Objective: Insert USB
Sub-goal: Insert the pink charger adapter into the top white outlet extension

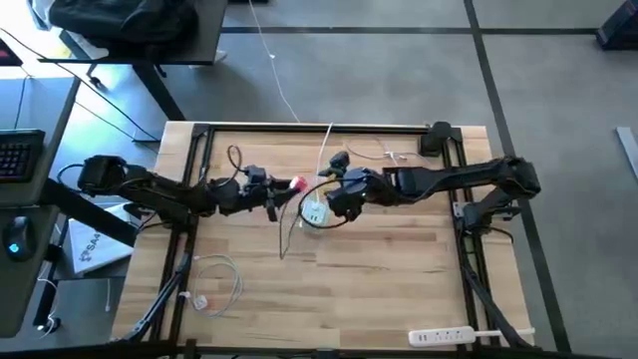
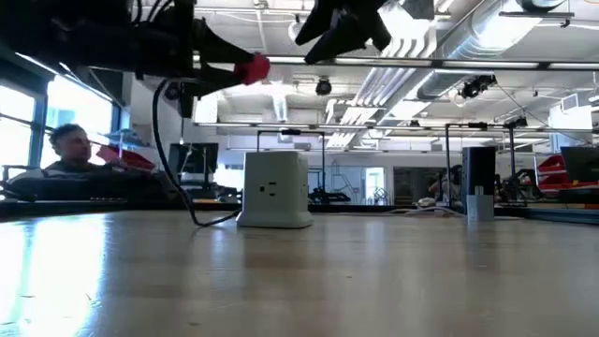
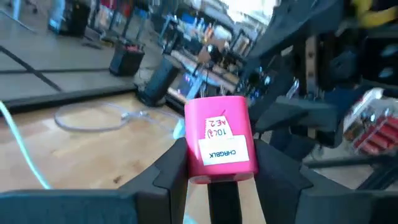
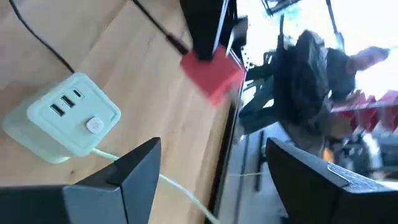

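Note:
The USB (image 3: 219, 140) is a bright red-pink plug with a white label, held in my left gripper (image 3: 221, 163) well above the table (image 1: 379, 269). In the low view the USB (image 2: 251, 68) hangs high over the white charger cube (image 2: 274, 190), which stands on its base mid-table. The cube's ports (image 4: 65, 102) show in the right wrist view. My right gripper (image 4: 217, 168) is open above the cube, just right of the plug, with nothing between its fingers. A thin black cable (image 2: 173, 178) droops from the left gripper to the tabletop. My left gripper pinches the USB's two side faces (image 3: 194, 163) between its two fingers, at the plug's rear half. The fingers come level from the table's left. The plug's front end (image 3: 214, 106) sticks out past the fingertips, and the plug is lifted clear of the table and cube.
A white cable (image 1: 327, 145) runs from the cube toward the far edge. A coiled white cable (image 1: 214, 284) lies near left, a white power strip (image 1: 442, 336) near right, a black block (image 1: 437, 140) in the far right corner. A person (image 2: 70, 150) sits beyond the table.

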Tool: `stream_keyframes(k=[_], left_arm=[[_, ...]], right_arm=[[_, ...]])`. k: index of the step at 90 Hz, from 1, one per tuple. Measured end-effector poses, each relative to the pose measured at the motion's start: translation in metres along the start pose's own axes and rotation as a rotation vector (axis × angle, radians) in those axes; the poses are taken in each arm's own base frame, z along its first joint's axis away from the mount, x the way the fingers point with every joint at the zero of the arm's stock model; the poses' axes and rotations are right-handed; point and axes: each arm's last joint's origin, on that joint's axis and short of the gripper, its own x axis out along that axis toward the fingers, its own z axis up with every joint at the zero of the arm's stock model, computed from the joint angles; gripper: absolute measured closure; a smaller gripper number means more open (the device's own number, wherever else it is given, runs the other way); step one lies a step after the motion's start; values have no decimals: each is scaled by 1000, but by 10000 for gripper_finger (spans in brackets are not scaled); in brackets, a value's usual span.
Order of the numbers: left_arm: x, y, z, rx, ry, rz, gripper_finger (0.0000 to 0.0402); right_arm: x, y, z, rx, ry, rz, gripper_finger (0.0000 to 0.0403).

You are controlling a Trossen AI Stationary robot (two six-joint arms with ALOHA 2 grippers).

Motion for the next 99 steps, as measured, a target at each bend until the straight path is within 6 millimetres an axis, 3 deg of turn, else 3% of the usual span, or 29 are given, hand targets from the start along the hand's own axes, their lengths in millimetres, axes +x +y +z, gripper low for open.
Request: stream_keyframes(k=[24,38,51,75,99], left_arm=[[-17,-4,20,9,-207,-117,280],[-22,-12,27,73,-278,-225,280],[-27,-21,32,169,-348,-329,280],[-31,-29,29,389,-379,-379,280],[-26,-36,36,453,-424,-394,280]], right_arm=[[13,-9,5,365,-249,170,147],[30,-17,11,518,-370,126,147],[40,-24,16,570,-514,125,147],[32,-41,24,719,-712,67,147],[49,-30,32,728,-819,119,147]])
